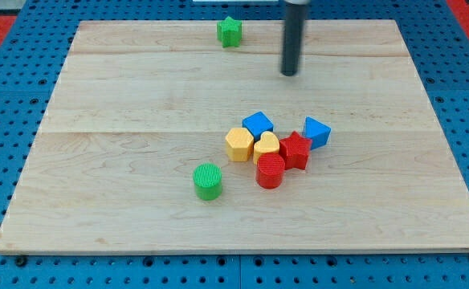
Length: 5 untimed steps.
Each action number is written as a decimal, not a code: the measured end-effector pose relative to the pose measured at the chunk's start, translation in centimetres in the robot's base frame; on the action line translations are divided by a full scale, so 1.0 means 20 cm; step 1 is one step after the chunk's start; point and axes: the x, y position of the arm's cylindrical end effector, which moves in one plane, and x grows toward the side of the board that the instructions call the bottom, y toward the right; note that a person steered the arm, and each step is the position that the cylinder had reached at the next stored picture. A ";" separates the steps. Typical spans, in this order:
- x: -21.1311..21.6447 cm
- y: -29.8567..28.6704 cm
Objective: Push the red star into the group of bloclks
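The red star sits in a tight cluster right of the board's middle. It touches the yellow heart on its left, the red cylinder at its lower left and the blue triangular block at its upper right. A blue cube and a yellow hexagon complete the cluster. My tip hangs toward the view's top, well above the cluster and apart from every block.
A green cylinder stands alone to the lower left of the cluster. A green star lies near the board's top edge. The wooden board rests on a blue pegboard surface.
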 end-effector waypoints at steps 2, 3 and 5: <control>0.39 0.59; 0.52 0.51; 0.66 0.17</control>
